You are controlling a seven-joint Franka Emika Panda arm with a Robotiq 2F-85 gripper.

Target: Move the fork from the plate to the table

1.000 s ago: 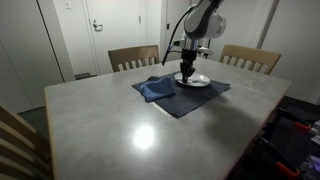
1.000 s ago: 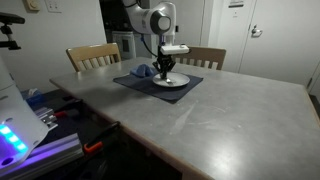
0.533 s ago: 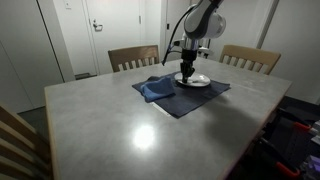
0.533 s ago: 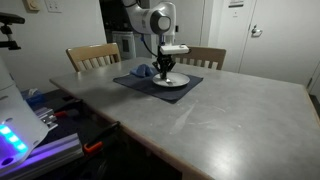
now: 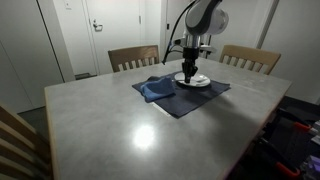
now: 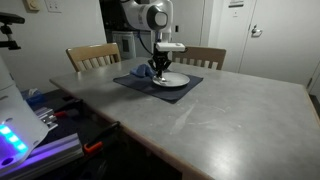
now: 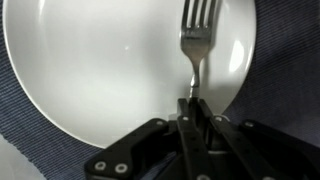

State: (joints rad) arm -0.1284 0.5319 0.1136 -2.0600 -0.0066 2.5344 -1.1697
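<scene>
In the wrist view a silver fork (image 7: 196, 45) hangs over a white plate (image 7: 90, 70), tines away from me. My gripper (image 7: 193, 108) is shut on the fork's handle. The plate lies on a dark blue placemat (image 7: 285, 90). In both exterior views the gripper (image 5: 188, 70) (image 6: 161, 68) sits just above the plate (image 5: 198, 81) (image 6: 176, 80) at the far side of the table. The fork is too small to make out there.
A crumpled blue cloth (image 5: 156, 89) (image 6: 139, 72) lies on the placemat (image 5: 185, 100) beside the plate. The grey table (image 5: 120, 125) (image 6: 220, 110) has wooden chairs (image 5: 133, 57) (image 5: 250, 58) along its far edge.
The gripper has risen slightly above the plate with the fork in it; the arm has shifted a little.
</scene>
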